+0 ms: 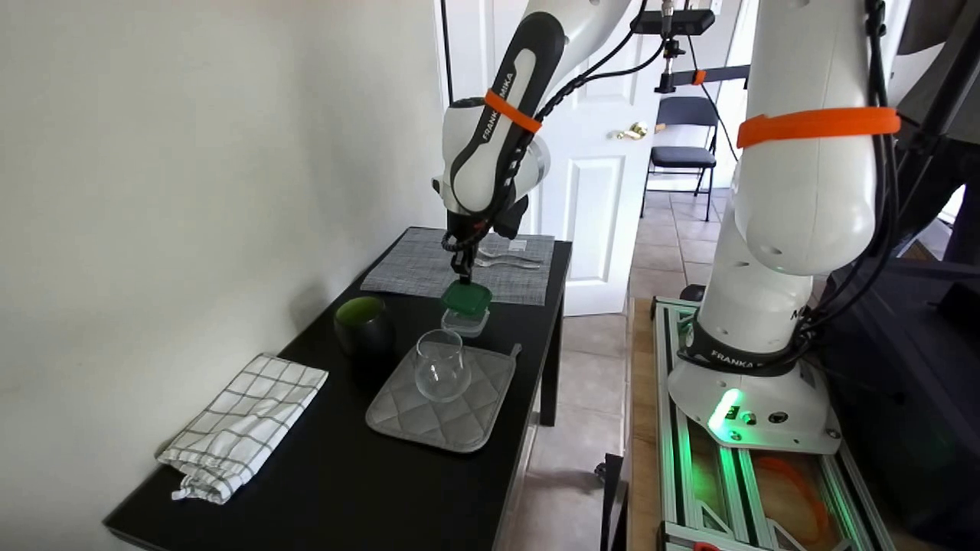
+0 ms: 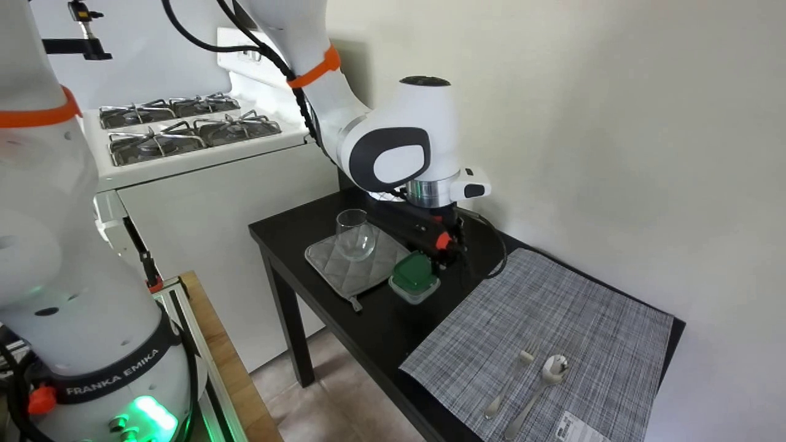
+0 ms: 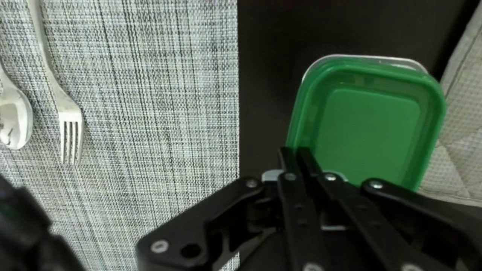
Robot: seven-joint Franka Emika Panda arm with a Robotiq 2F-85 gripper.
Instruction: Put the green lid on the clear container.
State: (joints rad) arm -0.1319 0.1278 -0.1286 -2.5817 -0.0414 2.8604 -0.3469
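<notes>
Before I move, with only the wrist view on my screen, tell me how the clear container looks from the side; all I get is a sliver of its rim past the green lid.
Observer: Its see-through side is visible from outside: in both exterior views the clear container shows below the green lid. I can't tell whether lid and rim touch.
Operator: Now name what stands on the quilted pad at the right edge of my picture.
Observer: A clear glass, upright, outside your frame.
</notes>
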